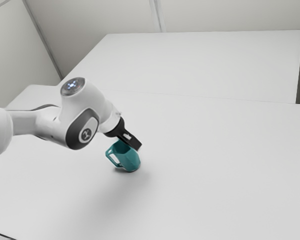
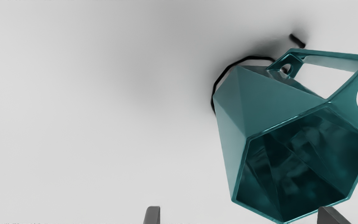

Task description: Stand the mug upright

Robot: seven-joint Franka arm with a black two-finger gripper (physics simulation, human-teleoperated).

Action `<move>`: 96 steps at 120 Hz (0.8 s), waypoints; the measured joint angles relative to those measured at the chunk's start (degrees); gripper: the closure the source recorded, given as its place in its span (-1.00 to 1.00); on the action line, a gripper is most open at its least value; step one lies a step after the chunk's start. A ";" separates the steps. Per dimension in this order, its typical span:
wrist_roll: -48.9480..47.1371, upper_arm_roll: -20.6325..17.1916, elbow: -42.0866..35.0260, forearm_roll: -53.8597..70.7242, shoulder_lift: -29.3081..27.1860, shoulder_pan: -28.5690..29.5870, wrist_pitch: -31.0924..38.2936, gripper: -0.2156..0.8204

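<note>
1. Exterior view: the teal mug (image 1: 129, 159) is on the white tabletop (image 1: 215, 165), under the gripper (image 1: 135, 145). Its body slants, mouth toward the exterior view's upper left, handle (image 1: 111, 157) on the exterior view's left. Cannot tell whether the base sits flat.
2. Same view: the black gripper reaches down at a slant, its end at the mug's mouth. Contact: cannot tell.
3. Same view, markings: a round badge (image 1: 87, 135) with a pale emblem on the white arm (image 1: 85, 106); any lettering too small to read. Small bluish-white lights on the arm's cap (image 1: 72, 86).
4. Wrist view: gripper (image 2: 241, 215) wide, one finger over the tabletop, the other overlapping the mug's rim; not clamped on the mug.
5. Same view: the mug's angular mouth faces the gripper. Inside, dark teal faceted walls with paler, blurred patches; cannot tell if these are reflections or contents. The handle is angular, with round holes near its ends.
</note>
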 joint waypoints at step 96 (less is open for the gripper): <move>0.00 7.45 40.36 6.99 9.47 0.92 -42.81 -0.58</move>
